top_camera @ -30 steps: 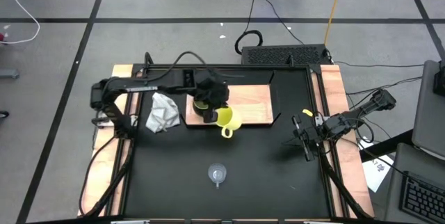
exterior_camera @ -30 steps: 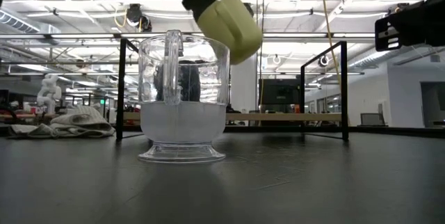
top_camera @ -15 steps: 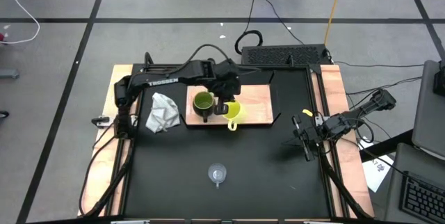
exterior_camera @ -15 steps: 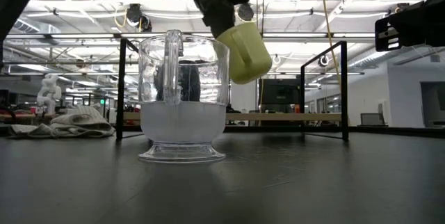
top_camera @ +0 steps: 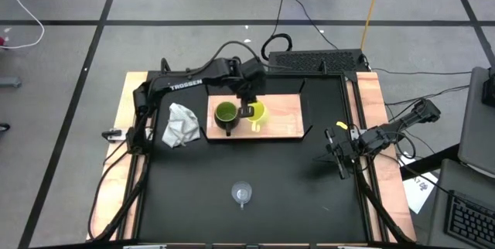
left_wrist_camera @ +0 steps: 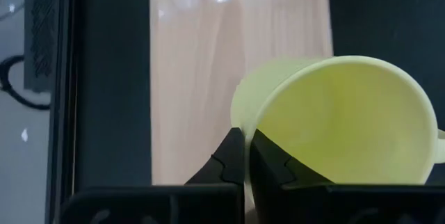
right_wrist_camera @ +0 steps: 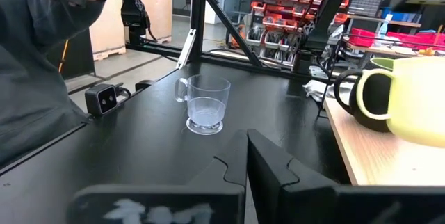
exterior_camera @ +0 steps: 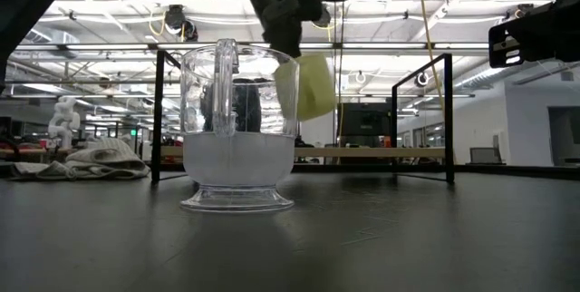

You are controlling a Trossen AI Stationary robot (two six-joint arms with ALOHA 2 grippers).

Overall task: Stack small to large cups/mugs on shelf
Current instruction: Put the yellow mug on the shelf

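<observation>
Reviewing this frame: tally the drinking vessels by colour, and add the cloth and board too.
Green mug: 1, on the board
Yellow mug: 1, held over the board by the left pincer
Clear glass cup: 1, on the black table
Grey-white cloth: 1
Wooden board: 1
Total: 5

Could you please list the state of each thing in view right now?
Yellow mug: held above the shelf, mouth up.
Green mug: upright on the shelf.
Glass cup: upright on the table, empty.
Cloth: crumpled beside the shelf.
Left end effector: shut on the yellow mug's rim.
Right end effector: shut, idle, at the table's right edge.
</observation>
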